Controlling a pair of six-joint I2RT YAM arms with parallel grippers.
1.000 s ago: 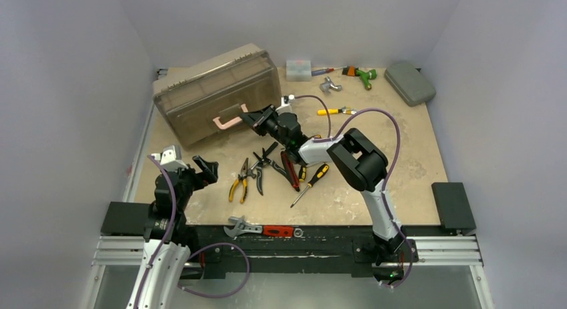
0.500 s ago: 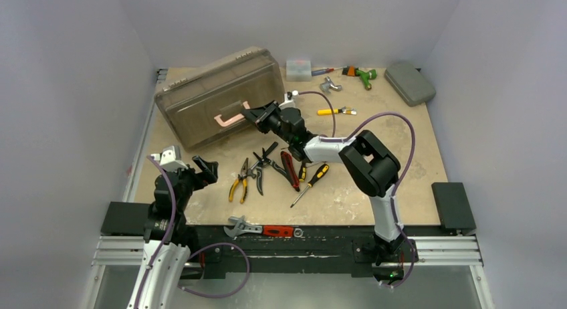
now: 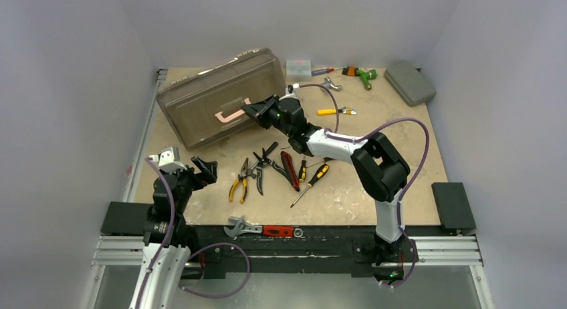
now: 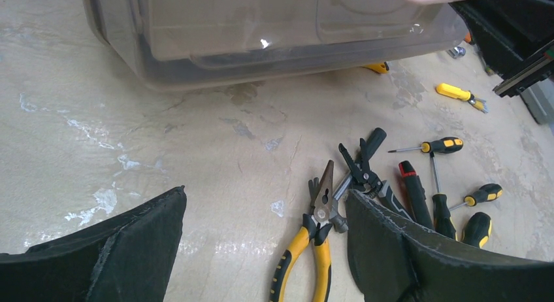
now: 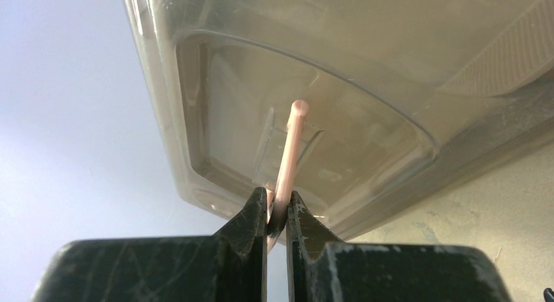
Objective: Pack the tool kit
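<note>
Large tan-brown plastic toolbox (image 3: 214, 98) with smoky lid rests on beige worktop (image 3: 394, 168), directly ahead of right claw (image 5: 276, 210), which pinches its pink handle (image 5: 291, 145). Empty left claw (image 4: 264, 196) stands wide open; yellow-handled pliers (image 4: 307, 250) lie just beyond it.

Glossy translucent plastic toolbox lid (image 3: 214, 98), smooth pink handle (image 5: 287, 165), perhaps rubber-gripped pliers (image 4: 319, 218), mottled matt tabletop (image 4: 196, 151)
</note>
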